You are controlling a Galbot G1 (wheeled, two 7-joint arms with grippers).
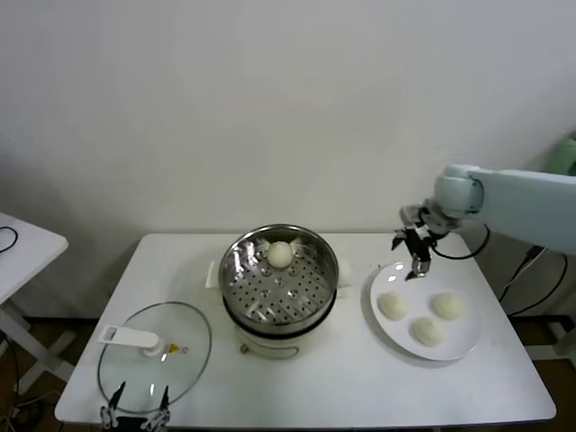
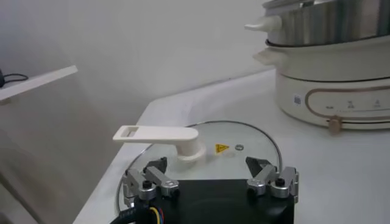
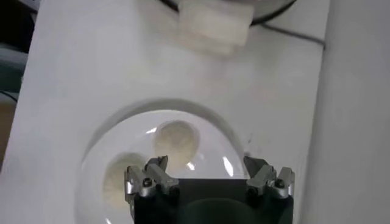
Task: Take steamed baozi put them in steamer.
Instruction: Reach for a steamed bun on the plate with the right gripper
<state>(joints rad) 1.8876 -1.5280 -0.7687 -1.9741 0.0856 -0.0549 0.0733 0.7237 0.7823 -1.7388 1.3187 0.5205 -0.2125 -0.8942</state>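
Steamer (image 1: 280,286) open on top, one baozi (image 1: 280,255) at far rim; lid (image 1: 155,356) lies apart, front-left.

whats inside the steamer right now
One steamed baozi sits on the perforated floor of the steamer, toward the back. The rest of the floor shows bare. Whatever lies under the perforated floor, inside the pot, is hidden.

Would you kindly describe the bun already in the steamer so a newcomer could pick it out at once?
Start at the steel steamer in the middle of the white table, between the glass lid and the plate. A single cream-white bun sits on its perforated floor by the far wall. Unlike the three buns on the plate, it lies alone inside the basket.
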